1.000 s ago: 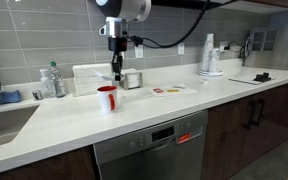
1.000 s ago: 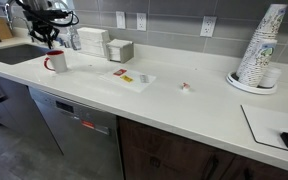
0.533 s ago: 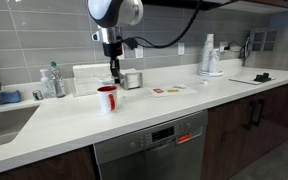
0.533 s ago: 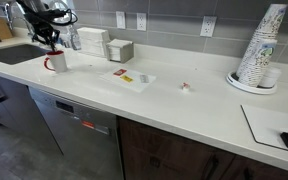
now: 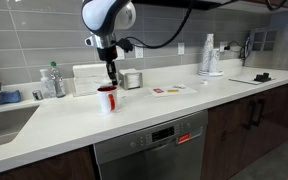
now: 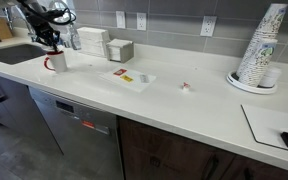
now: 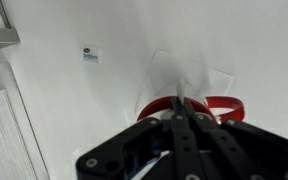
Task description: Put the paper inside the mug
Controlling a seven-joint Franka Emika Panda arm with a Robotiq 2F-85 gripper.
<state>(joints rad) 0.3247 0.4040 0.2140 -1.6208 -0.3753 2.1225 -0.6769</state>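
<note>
Gripper (image 7: pixel 180 108): jaws pinched together on the paper (image 7: pixel 182 72), which is gripped at one end so the rest hangs directly over the mug (image 7: pixel 224 104). The paper looks to be at rim level; I cannot tell if it is inside. The mug stands upright on the counter (image 5: pixel 184 105), mouth up to receive it

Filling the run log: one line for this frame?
phase: place | gripper: shut on paper | position: over red mug | paper: not released

Gripper (image 5: pixel 110 79): shifted toward 9 o'clock and lower in an exterior view; now directly above the mug (image 5: pixel 106 99).
Arm (image 5: pixel 107 16): upper joint moved toward 8 o'clock.
Gripper–mug gap: smaller than before.
</note>
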